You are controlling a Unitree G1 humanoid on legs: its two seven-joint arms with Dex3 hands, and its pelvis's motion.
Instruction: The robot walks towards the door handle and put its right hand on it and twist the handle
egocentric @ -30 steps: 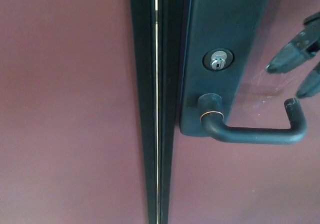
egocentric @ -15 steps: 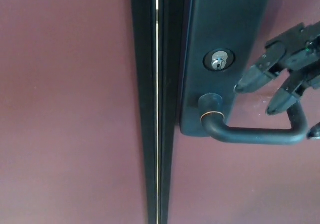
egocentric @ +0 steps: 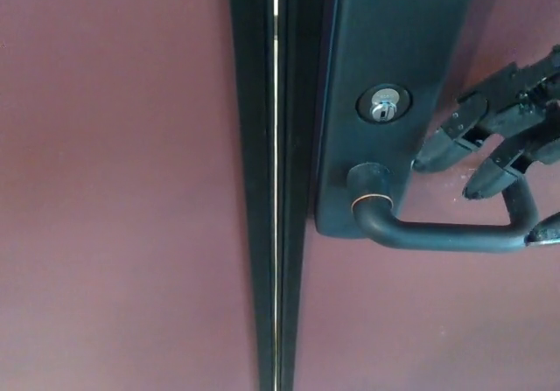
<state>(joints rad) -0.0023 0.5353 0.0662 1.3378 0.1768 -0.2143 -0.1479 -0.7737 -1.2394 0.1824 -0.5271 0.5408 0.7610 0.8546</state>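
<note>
Door handle (egocentric: 442, 232) sits low-right, its lever running out toward 3 o'clock w/ the end hooked up. Right hand (egocentric: 503, 137) at its tip, fingers spread apart, two pointing toward 8 o'clock above the lever, thumb below; gripping nothing. Keyhole (egocentric: 383, 105) at 12 on the black plate (egocentric: 394, 32). Door gap (egocentric: 275, 181) at 9.

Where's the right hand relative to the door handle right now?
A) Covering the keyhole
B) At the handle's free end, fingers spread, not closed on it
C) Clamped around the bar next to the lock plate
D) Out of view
B: the right hand sits by the free end of the door handle, its fingers apart and clear of the keyhole.
</note>
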